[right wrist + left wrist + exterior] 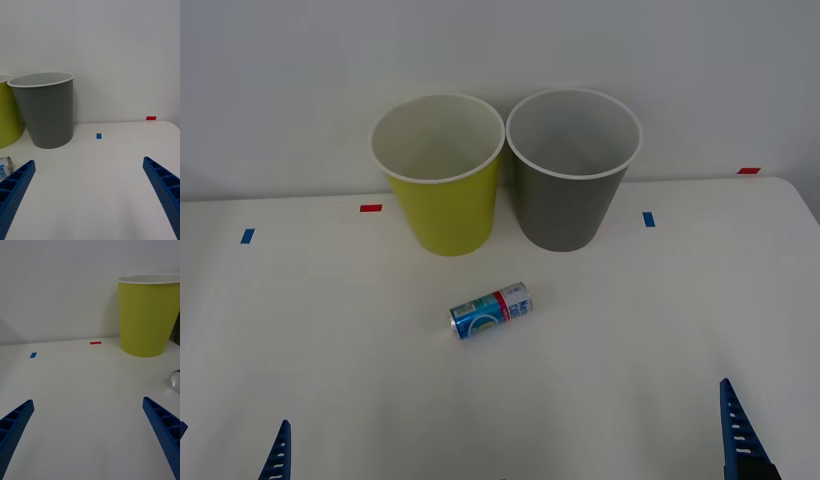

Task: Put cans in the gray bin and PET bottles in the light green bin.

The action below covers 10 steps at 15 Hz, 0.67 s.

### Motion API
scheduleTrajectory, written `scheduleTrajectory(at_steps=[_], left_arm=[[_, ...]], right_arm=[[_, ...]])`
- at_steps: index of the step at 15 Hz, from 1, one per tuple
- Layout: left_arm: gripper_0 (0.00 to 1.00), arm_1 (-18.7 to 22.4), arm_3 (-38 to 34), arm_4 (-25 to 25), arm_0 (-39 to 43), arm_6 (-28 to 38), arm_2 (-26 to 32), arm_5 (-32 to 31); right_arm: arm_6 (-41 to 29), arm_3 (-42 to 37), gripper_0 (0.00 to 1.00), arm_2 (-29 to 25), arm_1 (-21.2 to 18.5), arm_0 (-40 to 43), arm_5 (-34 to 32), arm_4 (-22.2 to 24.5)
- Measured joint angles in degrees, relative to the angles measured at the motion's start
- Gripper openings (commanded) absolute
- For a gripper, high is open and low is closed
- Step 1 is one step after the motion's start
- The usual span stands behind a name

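Observation:
A blue can [491, 310] with a red band lies on its side on the white table, just in front of the two bins. The light green bin [445, 215] stands upright at the back, and the gray bin [565, 210] touches its right side. Both bins look empty inside. My left gripper [88, 403] is open, low at the near left, with the can [175, 379] off to its right. My right gripper [89, 165] is open at the near right, one finger [737, 430] showing, with the can [5, 167] to its left. PET bottles are out of view.
Small tape marks lie on the table: red [370, 208] and blue [247, 236] at the left, blue [648, 219] at the right, with a red one on the wall behind. A white wall rises right behind the bins. The table's right edge [805, 205] runs near the frame's side.

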Motion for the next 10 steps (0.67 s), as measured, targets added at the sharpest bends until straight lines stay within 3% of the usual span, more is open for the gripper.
scheduleTrajectory(at_steps=[10], left_arm=[[1.00,0.0,0.0,0.0,0.0,0.0,0.0,0.0]], right_arm=[[0.0,0.0,1.00,0.0,0.0,0.0,0.0,0.0]])
